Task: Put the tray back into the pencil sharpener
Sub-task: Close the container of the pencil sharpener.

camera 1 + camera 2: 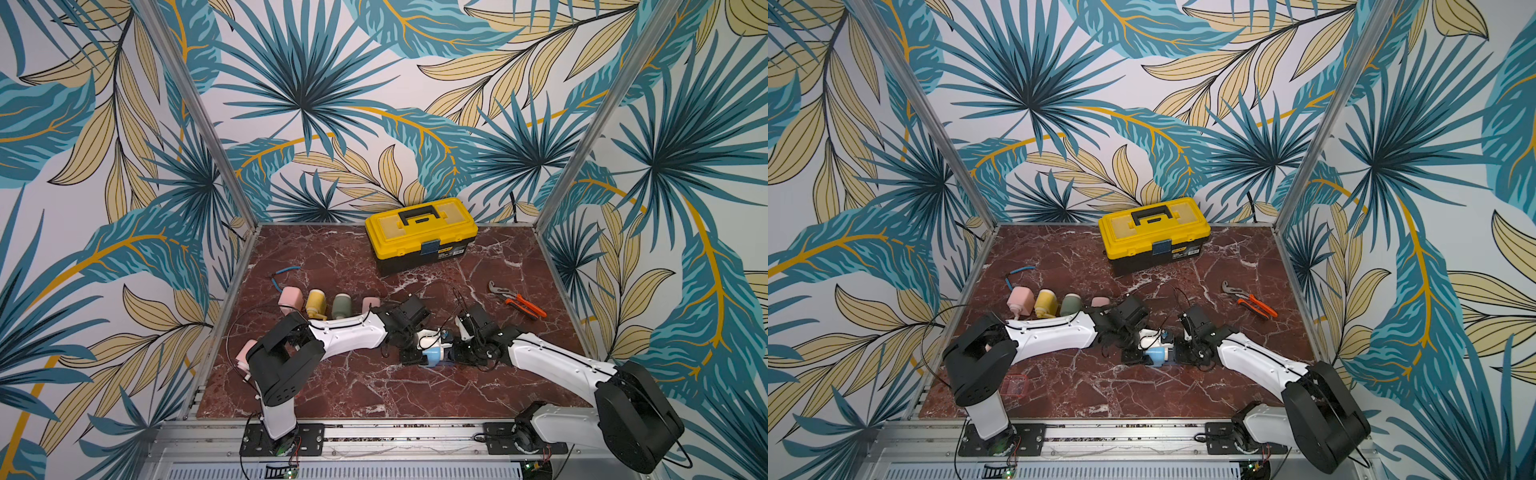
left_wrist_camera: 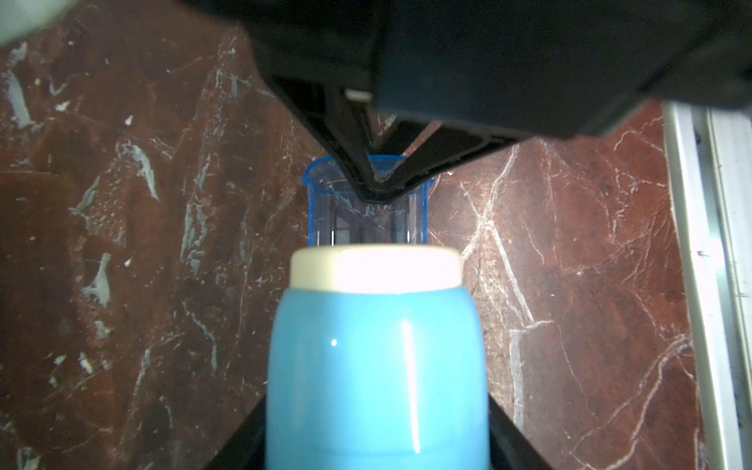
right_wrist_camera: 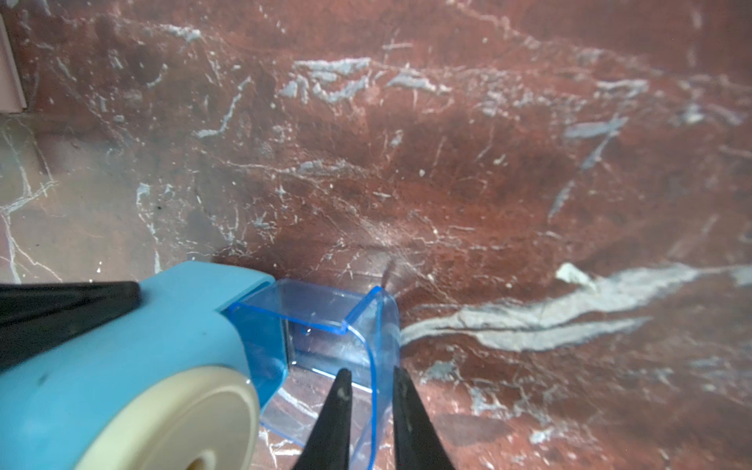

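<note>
Right jaws part open around tray end wall, left jaws clamped around pencil sharpener, tray partly inside it.

Clear blue tray partway inside the light-blue, cream-capped pencil sharpener, at the middle of the marble table

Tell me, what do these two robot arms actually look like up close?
Both the left arm and right arm have glossy white shells between chunky black joints, with thin black cables looping alongside. Each ends in slim, black, tapering fingers.
</note>
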You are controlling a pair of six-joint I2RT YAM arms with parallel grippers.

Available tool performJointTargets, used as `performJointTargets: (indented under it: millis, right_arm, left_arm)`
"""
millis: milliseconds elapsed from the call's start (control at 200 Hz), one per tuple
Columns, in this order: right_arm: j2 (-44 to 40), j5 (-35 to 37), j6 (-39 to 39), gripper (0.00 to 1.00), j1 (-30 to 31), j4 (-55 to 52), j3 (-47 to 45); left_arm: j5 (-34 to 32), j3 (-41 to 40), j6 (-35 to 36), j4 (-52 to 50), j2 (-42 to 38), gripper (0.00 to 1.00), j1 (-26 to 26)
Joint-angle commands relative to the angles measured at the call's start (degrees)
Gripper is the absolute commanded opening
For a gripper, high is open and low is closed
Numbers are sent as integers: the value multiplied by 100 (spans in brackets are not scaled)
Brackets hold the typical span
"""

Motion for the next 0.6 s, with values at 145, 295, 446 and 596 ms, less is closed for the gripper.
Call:
performJointTargets:
  millis: [145, 295, 446, 596]
  right_arm:
    - [-138, -503, -449, 16, 60, 515, -141]
    - [-171, -689, -630, 15, 55, 553, -221]
    - [-234, -1119, -491, 20, 59, 884, -273]
    - [-597, -1010, -128, 23, -9, 1042, -428]
  left_arm:
    - [152, 167, 96, 198, 86, 50, 23]
    - [255, 131, 156, 205, 47, 50, 85]
    - [433, 145, 220, 206, -17, 50, 111]
    - [374, 155, 140, 210, -23, 50, 138]
